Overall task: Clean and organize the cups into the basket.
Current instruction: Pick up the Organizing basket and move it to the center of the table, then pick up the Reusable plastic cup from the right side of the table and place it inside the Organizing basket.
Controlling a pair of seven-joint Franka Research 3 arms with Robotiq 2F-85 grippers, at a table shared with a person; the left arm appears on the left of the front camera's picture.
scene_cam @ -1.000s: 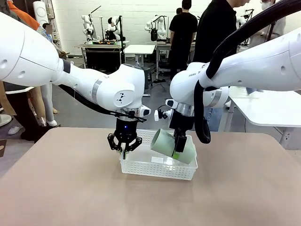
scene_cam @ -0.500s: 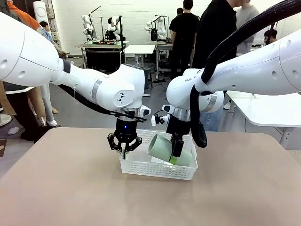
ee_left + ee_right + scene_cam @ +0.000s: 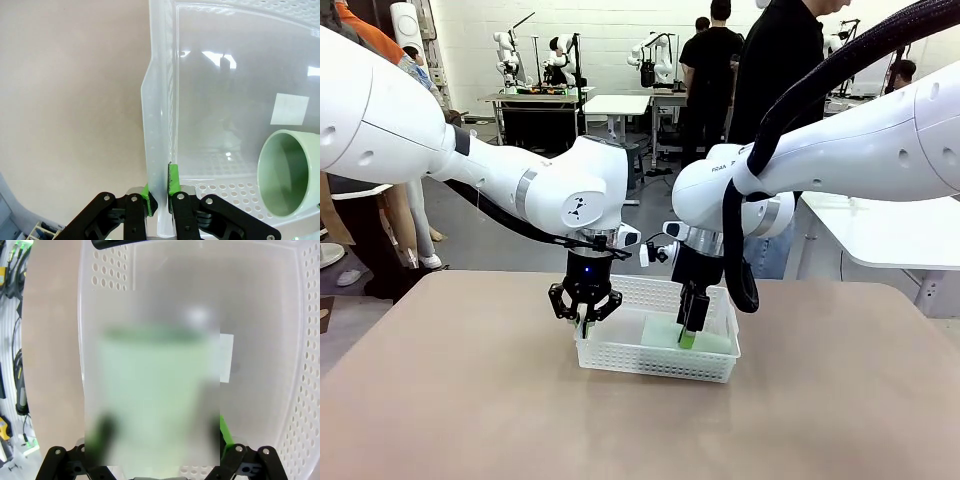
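Note:
The white perforated basket (image 3: pixel 645 361) stands in the middle of the table. A pale mint cup (image 3: pixel 660 333) lies on its side in it, with its open mouth (image 3: pixel 286 172) showing in the left wrist view. My left gripper (image 3: pixel 585 322) is shut on the basket's left wall (image 3: pixel 160 125), which its green pads (image 3: pixel 172 181) pinch. Over the cup my right gripper (image 3: pixel 687 336) hangs open. In the right wrist view the blurred cup (image 3: pixel 152 390) lies between and below the spread fingers (image 3: pixel 226 432) of that gripper (image 3: pixel 162 440).
Bare tan table surface (image 3: pixel 470 400) lies around the basket. A person in black (image 3: pixel 780 60) stands at the far side behind my right arm. More people and work tables stand farther back.
My right gripper has opened and let go of the mint cup. The cup has dropped from a tilted hold down into the basket. My left gripper has kept its hold on the basket wall.

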